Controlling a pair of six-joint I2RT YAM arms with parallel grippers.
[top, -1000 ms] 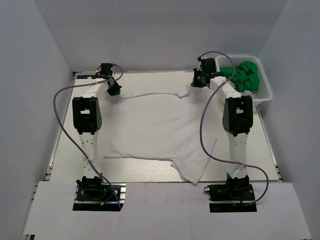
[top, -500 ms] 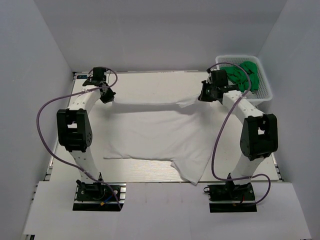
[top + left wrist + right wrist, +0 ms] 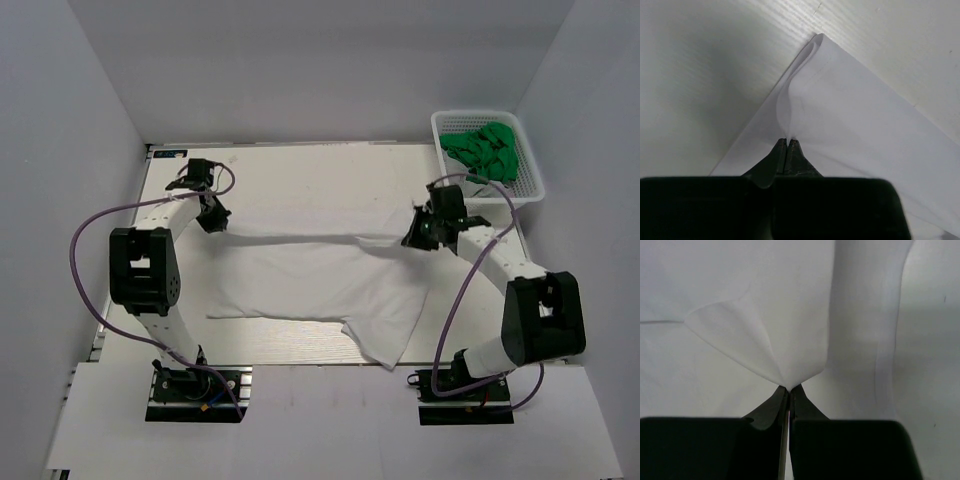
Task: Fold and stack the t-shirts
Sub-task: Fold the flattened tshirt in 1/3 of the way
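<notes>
A white t-shirt (image 3: 320,285) lies spread over the middle of the counter (image 3: 300,170). Its far edge is raised and drawn into a taut line running from 10 o'clock to 3 o'clock. The left fingers (image 3: 788,150) are closed tight on the left end of that edge. A small fold of cloth rises from their tips, and how much fabric sits between them is hidden. The right fingers (image 3: 790,392) are likewise pressed together, pinching a peaked tuck of the shirt at the 3 o'clock end.

From above, the left fingers (image 3: 215,222) and right fingers (image 3: 412,238) are small dark shapes, and the grip itself cannot be made out there. In both wrist views the black body of the arm fills the lower third and blocks whatever lies beneath.

One sleeve trails toward 5 o'clock; whether its tip passes the counter's near edge is unclear. At 1 o'clock a white basket (image 3: 530,192) holds green cloth (image 3: 485,150), too bunched to tell what kind.
</notes>
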